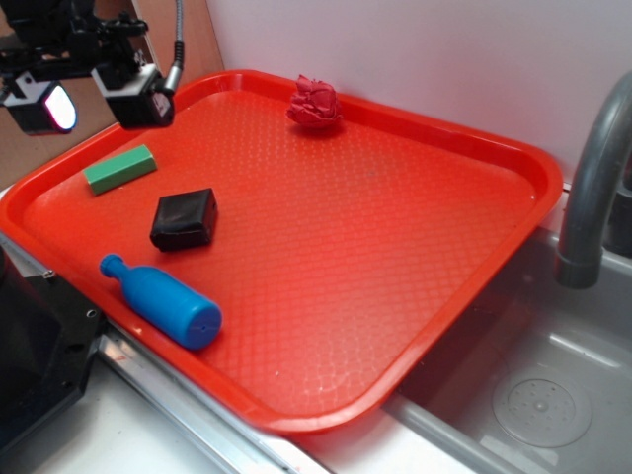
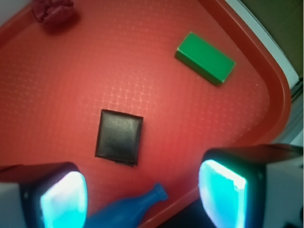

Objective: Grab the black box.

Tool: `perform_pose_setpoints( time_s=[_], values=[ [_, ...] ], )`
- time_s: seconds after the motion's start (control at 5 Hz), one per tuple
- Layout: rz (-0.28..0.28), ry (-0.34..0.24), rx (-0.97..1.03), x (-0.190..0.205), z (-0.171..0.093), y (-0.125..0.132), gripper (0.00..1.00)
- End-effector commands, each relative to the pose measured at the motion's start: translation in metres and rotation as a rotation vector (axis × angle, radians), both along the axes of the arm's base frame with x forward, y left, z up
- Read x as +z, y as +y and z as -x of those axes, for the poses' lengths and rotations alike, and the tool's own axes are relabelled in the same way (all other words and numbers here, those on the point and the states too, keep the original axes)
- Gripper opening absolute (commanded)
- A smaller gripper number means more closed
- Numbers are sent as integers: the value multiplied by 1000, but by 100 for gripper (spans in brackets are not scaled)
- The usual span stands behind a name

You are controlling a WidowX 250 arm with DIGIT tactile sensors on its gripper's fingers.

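Approach step. Tool (image 2: 142, 197) hung spread wide and empty, above the red plastic tray's (image 1: 513, 168) left corner. Small glossy black box (image 1: 185, 219) lay flat on the tray, between green rectangular block (image 1: 119, 169) and blue plastic bottle (image 1: 163, 303), clear of both. Next probably: center over box, descend, close.

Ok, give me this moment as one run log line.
phase: approach | gripper: open, empty, raised over tray | black box: untouched, between green block and blue bottle
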State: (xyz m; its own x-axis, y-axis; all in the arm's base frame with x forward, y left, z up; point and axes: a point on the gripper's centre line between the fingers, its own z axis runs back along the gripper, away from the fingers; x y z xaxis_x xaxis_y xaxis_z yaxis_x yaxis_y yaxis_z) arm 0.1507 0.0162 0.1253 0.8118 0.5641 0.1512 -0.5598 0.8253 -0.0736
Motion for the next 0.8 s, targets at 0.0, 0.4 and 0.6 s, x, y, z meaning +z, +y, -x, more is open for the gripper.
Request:
perform_pose_setpoints(
  time_s=[0.0,0.4,0.6],
  values=[
    [-9,-23,6,7,-3,3,100],
    [-232,-27,51,-52,-24,-1,100],
    [-246,-33,-9,-76,-30,-12,100]
  ],
)
